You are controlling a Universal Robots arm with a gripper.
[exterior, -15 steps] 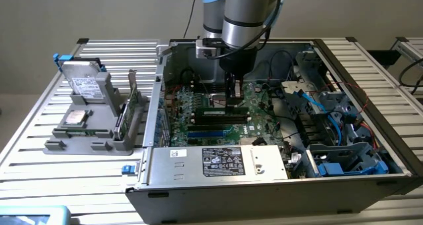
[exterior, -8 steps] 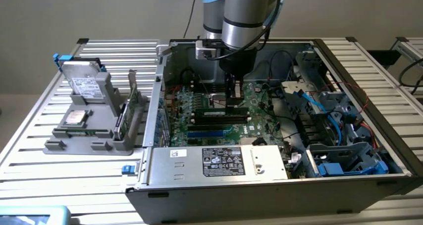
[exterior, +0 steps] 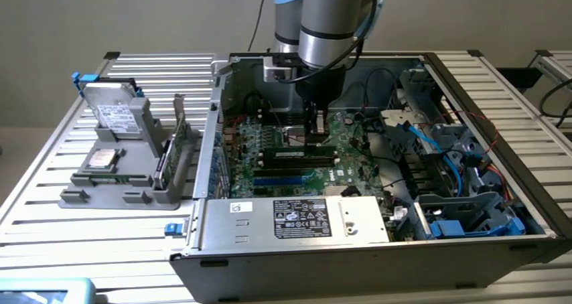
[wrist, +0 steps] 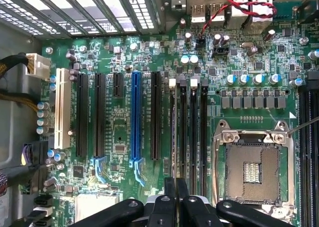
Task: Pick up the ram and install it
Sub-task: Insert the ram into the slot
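A grey plastic holder rack (exterior: 116,187) is sitting on the slatted aluminium bench (exterior: 134,250), near the bench's edge on the exterior view's left. It is carrying a silver hard drive (exterior: 112,110) propped up at its far end, a small square silver processor chip (exterior: 100,160) lying flat, and a green card with a metal bracket (exterior: 181,133) standing on edge along the side nearest the computer.

Just beside the rack, an open dark grey computer case (exterior: 358,257) is lying across the middle of the bench. A silver power-supply box with a black label (exterior: 295,218) is occupying its near edge. Behind that, the green motherboard (exterior: 268,143) is lying flat on the case floor.

The silver and grey robot arm (exterior: 331,23) is reaching straight down into the case. Its black gripper (exterior: 315,140) is hanging over the row of long black memory slots (wrist: 183,127), with its fingers (wrist: 169,202) pressing close together. They appear to be clamping the top edge of the thin, narrow green ram stick (exterior: 299,155), which is sitting lengthwise along those slots, near the middle of the motherboard.

In the wrist view, a long blue slot (wrist: 135,117) is lying beside the memory slots, with an empty metal-framed processor socket (wrist: 254,167) on their other side.

Toward the case's edge on the exterior view's right, blue cables (exterior: 451,160) are looping over grey drive bays (exterior: 465,217).
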